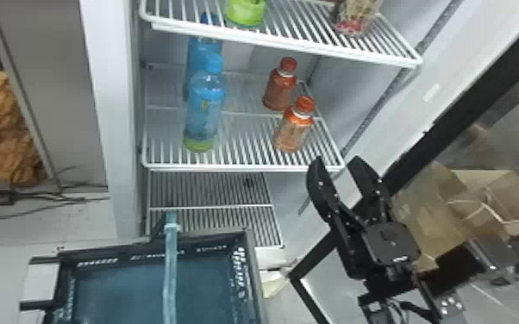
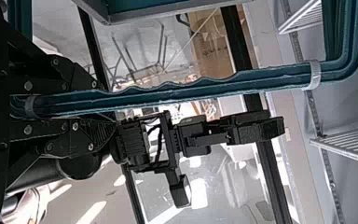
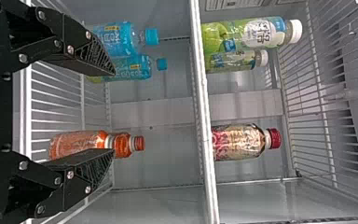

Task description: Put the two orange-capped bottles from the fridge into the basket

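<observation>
Head view: front orange-capped bottle (image 1: 294,131) and rear orange-capped bottle (image 1: 279,89) both upright on the fridge's middle shelf (image 1: 245,167), towards its right side, apart from the blue bottles (image 1: 204,107). Neither is in the basket (image 1: 250,263) yet. Right gripper (image 1: 336,163) is empty, fingers spread wide, just outside the shelf's front edge – presumably opened to admit a bottle body. Left gripper (image 2: 106,101) is closed round the basket handle (image 2: 191,91), likely to steady the basket near the fridge and shorten the transfer. Judgement: front bottle first, since it partly blocks the rear one – a clumsy entry could topple either.
</observation>
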`<action>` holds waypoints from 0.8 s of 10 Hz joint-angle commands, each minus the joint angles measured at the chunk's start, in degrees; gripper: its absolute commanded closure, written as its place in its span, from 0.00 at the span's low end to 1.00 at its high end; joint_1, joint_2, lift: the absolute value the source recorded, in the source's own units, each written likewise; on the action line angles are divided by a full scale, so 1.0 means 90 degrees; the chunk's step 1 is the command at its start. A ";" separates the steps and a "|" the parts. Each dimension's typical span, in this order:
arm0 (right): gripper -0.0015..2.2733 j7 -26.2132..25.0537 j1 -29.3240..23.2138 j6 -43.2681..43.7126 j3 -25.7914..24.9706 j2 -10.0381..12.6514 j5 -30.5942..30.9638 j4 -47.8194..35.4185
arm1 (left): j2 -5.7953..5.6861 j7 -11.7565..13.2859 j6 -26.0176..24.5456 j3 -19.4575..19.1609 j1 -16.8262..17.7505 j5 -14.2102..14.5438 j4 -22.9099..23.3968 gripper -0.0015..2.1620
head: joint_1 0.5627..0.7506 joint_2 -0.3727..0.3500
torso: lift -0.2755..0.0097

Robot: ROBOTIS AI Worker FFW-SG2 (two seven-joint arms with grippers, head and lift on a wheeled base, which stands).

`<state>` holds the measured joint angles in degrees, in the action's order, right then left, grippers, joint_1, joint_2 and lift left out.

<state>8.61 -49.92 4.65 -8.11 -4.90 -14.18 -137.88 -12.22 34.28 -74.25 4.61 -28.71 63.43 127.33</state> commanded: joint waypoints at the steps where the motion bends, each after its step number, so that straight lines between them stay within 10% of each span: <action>1: 0.22 0.0000 0.0000 0.0016 0.0013 -0.0002 0.0001 0.0016 | 0.0000 0.0000 0.0000 0.0008 0.0019 -0.0002 0.0000 0.56 | 0.70 0.03 | 0.14; 8: 0.18 0.0030 0.0109 0.0016 0.0000 0.0008 0.0052 0.0234 | -0.0029 -0.0010 -0.0016 0.0034 0.0034 -0.0002 0.0000 0.56 | 0.70 0.03 | 0.14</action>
<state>8.84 -49.13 4.96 -8.06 -4.85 -13.79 -136.28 -12.48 34.18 -74.47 5.00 -28.27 63.41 127.33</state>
